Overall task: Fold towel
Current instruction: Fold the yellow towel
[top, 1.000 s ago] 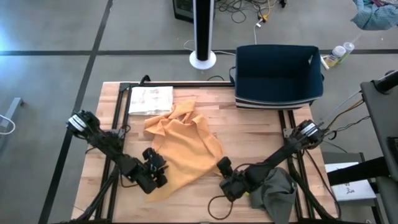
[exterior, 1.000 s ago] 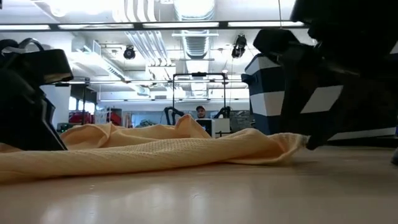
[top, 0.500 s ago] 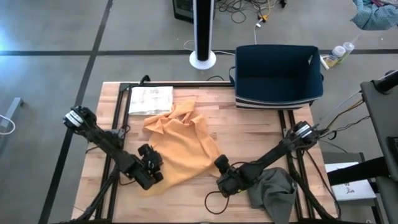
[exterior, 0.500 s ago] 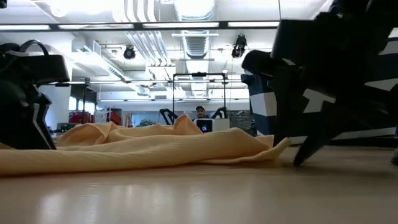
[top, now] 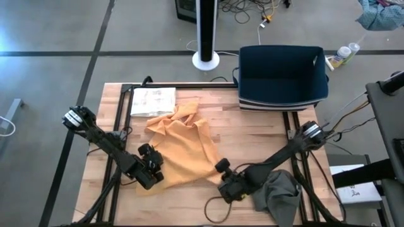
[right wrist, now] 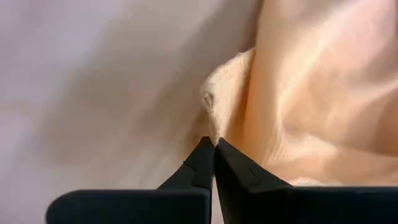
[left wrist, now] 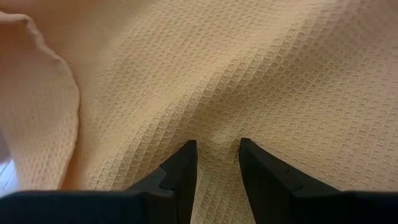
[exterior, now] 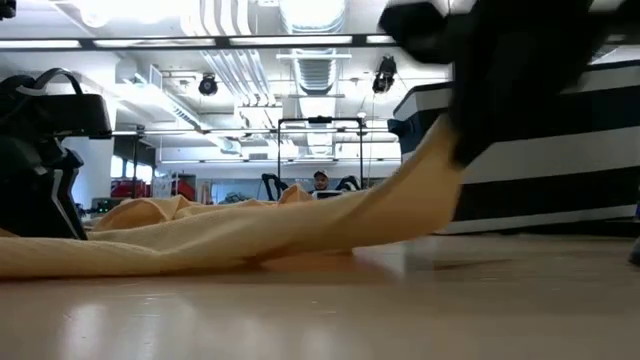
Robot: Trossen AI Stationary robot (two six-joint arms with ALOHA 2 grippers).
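Waffle-weave cloth towel [left wrist: 249, 74] on smooth wooden table [top: 252, 135].

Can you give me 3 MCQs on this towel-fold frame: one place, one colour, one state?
1. Where is the dark bin?
A. at the table's far right corner
B. on the floor beside the near edge
C. under the towel

2. What colour is the towel being folded?
A. grey
B. orange
C. white

3. What is the right gripper doing?
A. open above the table
B. shut on the orange towel's corner
C. shut on the grey cloth

Key:
1 A, the high view shows the bin there.
2 B, it is orange in every view; the grey cloth lies apart from it.
3 B, the right wrist view shows the tips closed on the corner.
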